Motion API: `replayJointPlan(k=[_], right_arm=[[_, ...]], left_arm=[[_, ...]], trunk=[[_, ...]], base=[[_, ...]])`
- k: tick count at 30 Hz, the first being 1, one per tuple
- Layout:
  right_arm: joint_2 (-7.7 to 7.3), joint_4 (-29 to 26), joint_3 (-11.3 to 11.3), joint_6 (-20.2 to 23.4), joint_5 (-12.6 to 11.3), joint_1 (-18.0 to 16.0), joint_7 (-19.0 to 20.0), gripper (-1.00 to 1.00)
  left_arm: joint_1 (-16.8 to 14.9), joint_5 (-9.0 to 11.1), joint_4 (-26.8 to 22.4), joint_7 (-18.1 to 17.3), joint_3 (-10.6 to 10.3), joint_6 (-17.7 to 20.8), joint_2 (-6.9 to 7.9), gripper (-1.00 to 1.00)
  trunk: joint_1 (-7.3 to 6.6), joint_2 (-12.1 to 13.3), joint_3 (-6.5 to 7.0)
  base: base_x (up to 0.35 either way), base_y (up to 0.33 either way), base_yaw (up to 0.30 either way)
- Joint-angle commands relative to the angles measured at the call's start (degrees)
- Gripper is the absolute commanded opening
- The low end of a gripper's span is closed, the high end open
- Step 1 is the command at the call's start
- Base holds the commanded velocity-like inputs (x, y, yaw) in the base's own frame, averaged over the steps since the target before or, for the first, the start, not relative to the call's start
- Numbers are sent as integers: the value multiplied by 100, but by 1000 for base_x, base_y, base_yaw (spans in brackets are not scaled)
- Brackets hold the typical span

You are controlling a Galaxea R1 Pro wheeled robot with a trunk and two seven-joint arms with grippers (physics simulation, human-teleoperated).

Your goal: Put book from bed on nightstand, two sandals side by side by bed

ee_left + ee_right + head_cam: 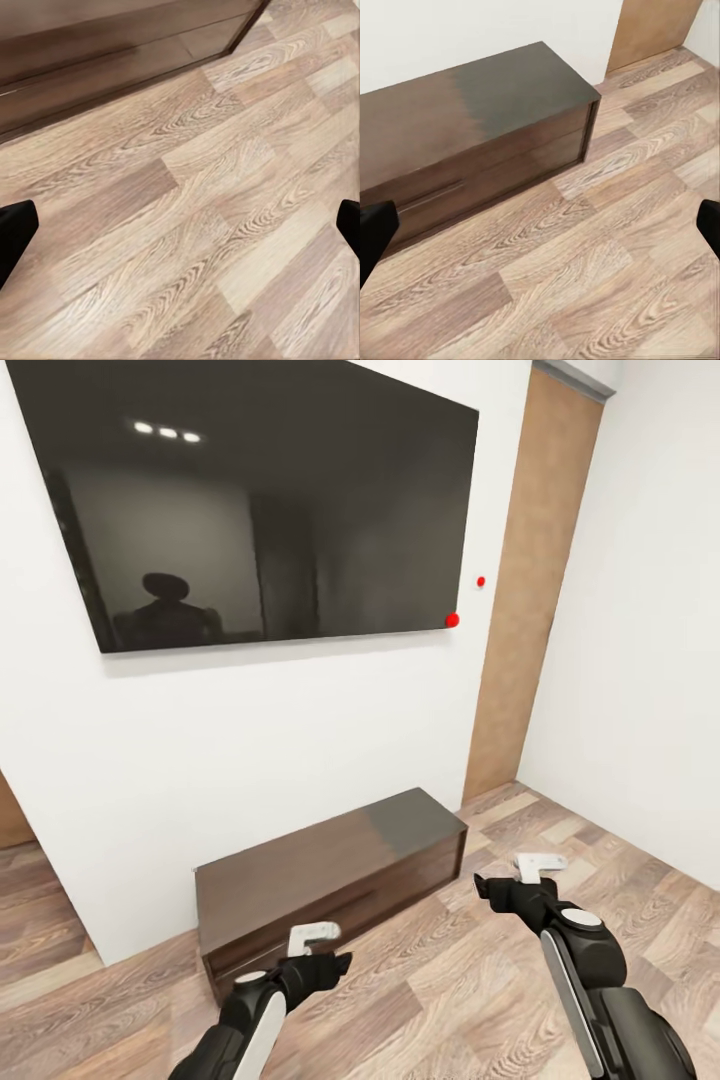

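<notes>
Facing a white wall that carries a large glossy black wall-mounted screen across the upper left of the head view, the robot holds both arms low at the bottom of the frame. The left gripper sits at lower centre-left and the right gripper at lower right; in each wrist view the dark fingertips show at opposite edges with bare floor between them, so both sets of jaws stand apart and hold nothing.

The book, bed, nightstand and sandals are not visible here, so I judge the robot is in transit and must turn to find them.

The main risk I see is the long low dark-brown wooden bench cabinet against the wall at lower centre. The left gripper hangs near its front edge in the head view, and a careless turn of the base could swing that arm into it. The cabinet could also be mistaken for the nightstand.

The cabinet is a flat-topped box with a smooth sheen and a drawer seam along its front. The floor is matte wood plank with swirling grain. A tan wooden door panel stands at upper right.
</notes>
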Motion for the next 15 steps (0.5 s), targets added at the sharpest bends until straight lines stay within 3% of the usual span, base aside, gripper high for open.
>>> replayJointPlan(k=[1, 8, 15], right_arm=[[-2, -6, -1, 27, -2, -5, -2, 100], [-5, -6, -6, 25, 1, -5, -5, 100], [-5, -7, -8, 24, 1, -5, -6, 100]], left_arm=[[-5, 138, 6, 37, -16, -8, 5, 100], [-11, 384, 53, 28, -45, -124, 28, 100], [-12, 443, 72, 26, -51, -155, 36, 100]], trunk=[[0, -4, -6], [0, -4, -6], [0, -4, -6]], base=[[0, 0, -265], [0, 0, -265], [0, 0, -265]])
